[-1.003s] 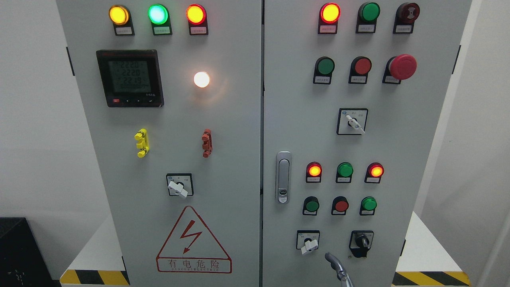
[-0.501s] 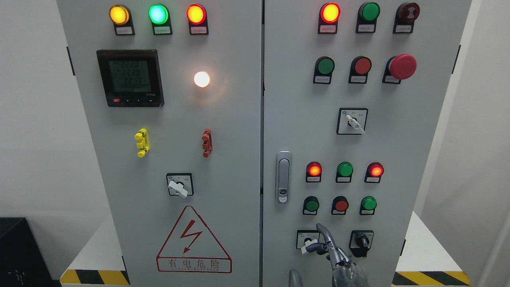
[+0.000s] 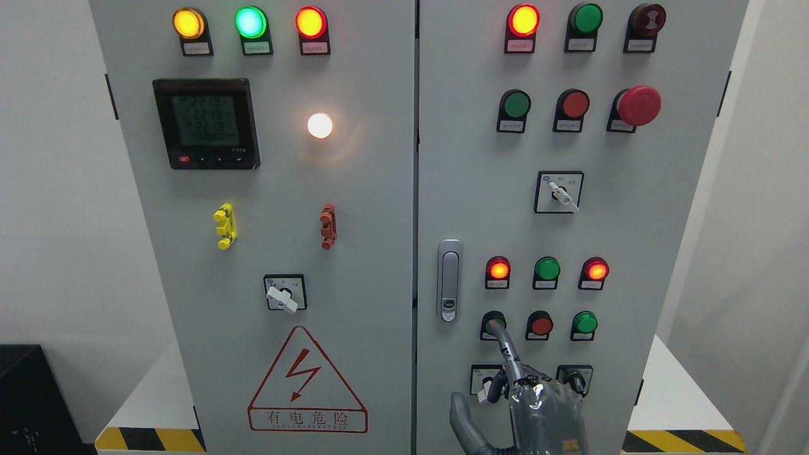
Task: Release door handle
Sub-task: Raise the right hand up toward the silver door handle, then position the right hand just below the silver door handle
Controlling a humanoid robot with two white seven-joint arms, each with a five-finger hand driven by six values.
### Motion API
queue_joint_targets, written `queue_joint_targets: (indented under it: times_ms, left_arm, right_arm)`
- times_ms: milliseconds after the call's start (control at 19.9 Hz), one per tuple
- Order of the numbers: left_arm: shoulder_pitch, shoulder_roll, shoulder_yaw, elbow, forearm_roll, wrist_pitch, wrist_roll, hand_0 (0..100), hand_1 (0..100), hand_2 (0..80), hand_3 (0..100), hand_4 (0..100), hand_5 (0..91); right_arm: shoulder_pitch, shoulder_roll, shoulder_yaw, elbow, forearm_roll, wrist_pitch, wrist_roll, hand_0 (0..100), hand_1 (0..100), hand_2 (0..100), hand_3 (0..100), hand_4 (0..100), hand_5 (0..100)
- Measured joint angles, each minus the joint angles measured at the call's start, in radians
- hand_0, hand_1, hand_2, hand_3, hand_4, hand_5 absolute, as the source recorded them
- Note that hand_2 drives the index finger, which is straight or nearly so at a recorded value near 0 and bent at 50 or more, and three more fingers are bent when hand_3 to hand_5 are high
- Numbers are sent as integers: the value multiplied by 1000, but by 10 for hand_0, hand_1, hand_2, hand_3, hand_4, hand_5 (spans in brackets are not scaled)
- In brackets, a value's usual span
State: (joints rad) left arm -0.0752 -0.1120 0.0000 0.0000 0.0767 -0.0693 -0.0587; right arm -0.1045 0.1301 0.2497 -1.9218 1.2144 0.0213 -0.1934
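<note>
The right hand (image 3: pixel 528 404) is being held up in front of the gray cabinet door (image 3: pixel 632 221), with one finger (image 3: pixel 502 344) stretched out and nothing being gripped. The silver door handle (image 3: pixel 449 280) is being left untouched, up and to the left of the hand.

My right robot hand (image 3: pixel 528 404) has risen further into frame; index fingertip (image 3: pixel 497 328) now overlaps the lower green button (image 3: pixel 488 321), thumb (image 3: pixel 464 420) visible. Meter readout (image 3: pixel 205 120) digits changed.
</note>
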Motion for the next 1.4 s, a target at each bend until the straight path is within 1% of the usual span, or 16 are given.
queue_joint_targets:
  times_ms: [351,552,702,853,1003,1404]
  left_arm:
    - [0,0,0,0,0,0,0,0,0,22,89,13,0]
    - [0,0,0,0,0,0,0,0,0,21,88,13,0]
    - [0,0,0,0,0,0,0,0,0,21,88,13,0]
    - [0,0,0,0,0,0,0,0,0,22,88,13,0]
    - [0,0,0,0,0,0,0,0,0,21,88,13,0]
    - [0,0,0,0,0,0,0,0,0,22,91,13,0]
  right_arm:
    - [-25,1,15,41,128,36,6,493,323,0,982,883,941]
    - [-56,1,20,70,171,46,7,490,321,0,984,883,941]
    - [-85,1,24,92,197,49,10,488,320,0,983,882,940]
    - [-103,2,31,111,215,57,24,486,322,0,981,882,940]
    - [-113,2,37,126,226,69,28,487,321,0,982,883,940]
    - [-131,3,45,154,246,75,41,484,318,0,983,883,940]
